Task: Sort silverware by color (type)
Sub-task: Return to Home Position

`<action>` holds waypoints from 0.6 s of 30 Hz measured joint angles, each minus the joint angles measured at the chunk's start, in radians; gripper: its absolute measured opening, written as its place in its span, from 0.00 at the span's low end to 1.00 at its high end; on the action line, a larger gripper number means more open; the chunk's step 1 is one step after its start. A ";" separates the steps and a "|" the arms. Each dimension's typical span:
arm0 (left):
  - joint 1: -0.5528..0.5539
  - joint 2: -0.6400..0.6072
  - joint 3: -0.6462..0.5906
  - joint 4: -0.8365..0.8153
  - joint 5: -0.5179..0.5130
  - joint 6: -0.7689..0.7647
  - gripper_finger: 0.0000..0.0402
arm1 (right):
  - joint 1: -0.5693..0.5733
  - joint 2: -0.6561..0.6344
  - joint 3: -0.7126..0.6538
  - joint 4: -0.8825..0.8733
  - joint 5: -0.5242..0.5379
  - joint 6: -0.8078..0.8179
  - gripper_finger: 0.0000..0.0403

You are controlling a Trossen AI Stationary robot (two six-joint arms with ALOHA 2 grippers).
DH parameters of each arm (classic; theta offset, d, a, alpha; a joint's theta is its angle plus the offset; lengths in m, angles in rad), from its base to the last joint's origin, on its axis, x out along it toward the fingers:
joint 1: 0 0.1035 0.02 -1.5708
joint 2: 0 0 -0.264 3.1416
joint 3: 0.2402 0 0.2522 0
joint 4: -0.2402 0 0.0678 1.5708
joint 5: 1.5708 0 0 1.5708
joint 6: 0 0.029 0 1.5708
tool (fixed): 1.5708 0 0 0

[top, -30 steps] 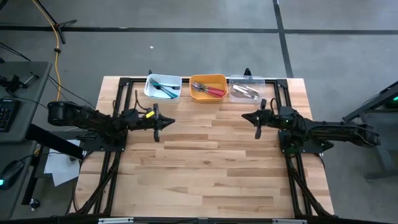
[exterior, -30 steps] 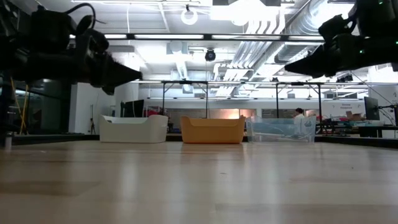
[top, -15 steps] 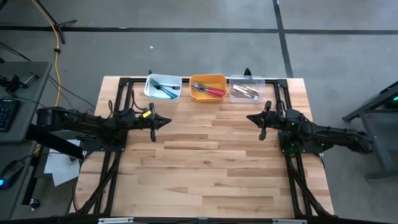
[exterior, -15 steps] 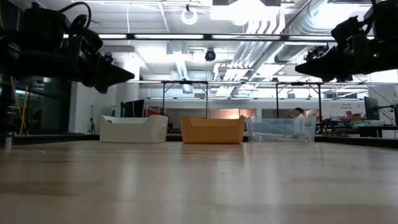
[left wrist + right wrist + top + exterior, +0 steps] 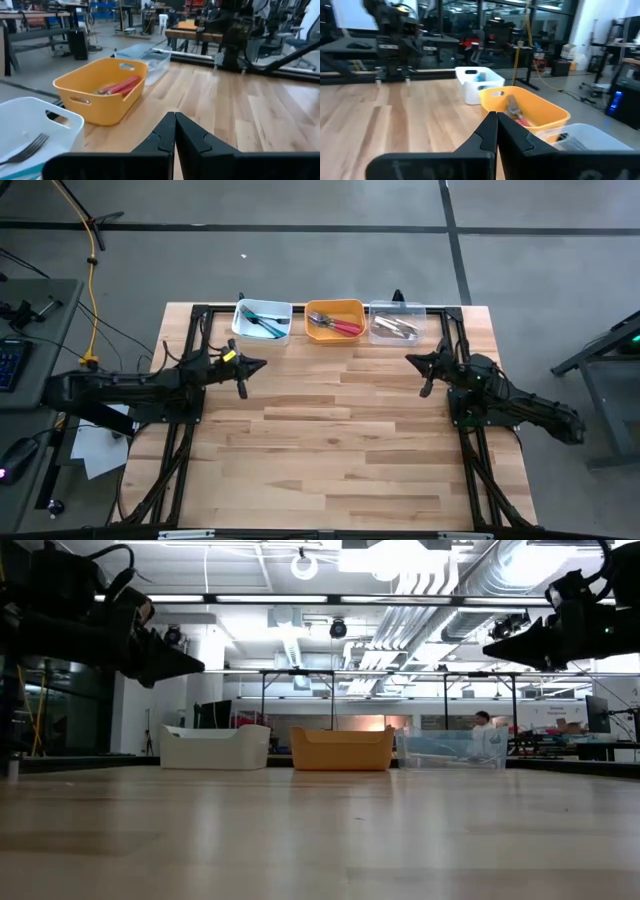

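state: left end effector (image 5: 256,366) closed, empty, left-centre of frame; right end effector (image 5: 414,362) closed, empty, right-centre | silverware (image 5: 345,328): all in white bin (image 5: 237,320), orange bin (image 5: 335,304), clear bin (image 5: 397,306), upper centre; no fork seen on surface (image 5: 340,440) | risk: low; a homing swing passing near the bins could clip a rim and spill sorted forks
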 joint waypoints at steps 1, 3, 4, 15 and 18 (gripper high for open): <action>0.012 -0.022 0.000 -0.015 0.013 0.000 0.00 | -0.013 0.001 0.000 0.000 0.000 0.000 0.00; 0.032 -0.063 0.000 -0.033 0.035 0.001 0.00 | -0.038 0.008 0.000 -0.001 -0.003 0.006 0.00; 0.039 -0.084 0.000 -0.045 0.040 0.002 0.00 | -0.050 0.011 0.000 -0.002 -0.008 0.009 0.00; 0.057 -0.423 0.000 -0.349 0.001 -0.019 0.00 | -0.126 0.035 0.000 -0.003 -0.011 0.038 0.00; 0.057 -0.539 0.000 -0.462 -0.032 -0.046 0.00 | -0.147 0.035 0.000 -0.003 -0.011 0.037 0.00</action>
